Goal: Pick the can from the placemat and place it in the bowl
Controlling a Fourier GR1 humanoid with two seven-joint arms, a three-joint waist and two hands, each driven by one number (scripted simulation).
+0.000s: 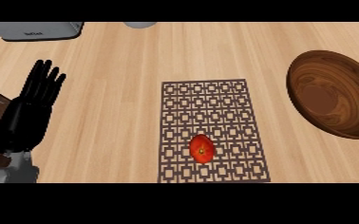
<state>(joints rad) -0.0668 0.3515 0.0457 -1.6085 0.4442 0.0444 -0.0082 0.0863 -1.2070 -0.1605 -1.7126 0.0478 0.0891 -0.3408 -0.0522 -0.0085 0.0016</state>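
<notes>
While the view looks steeply down on my pale wooden counter [119,123], these lines hold:

Cut off: the brown wooden bowl [326,95] runs past the right edge, so only part of its rim and hollow shows; a grey flat appliance [41,30] and a pale grey round object [141,24] are clipped at the top, and I cannot tell what either is.

Hard to make out: the red thing with a small yellow spot [201,148] on the mat looks rounded, more like a fruit than a can; I cannot say which.

Its place: it lies on the near part of the dark brown lattice-patterned placemat [213,130], well apart from the bowl.

My left hand [32,109]: black, released, fingers straight and pointing up at the left edge, touching nothing, grey forearm below it.

My right hand: out of sight.

Count: one bowl, one placemat, one red thing, one hand showing.
</notes>
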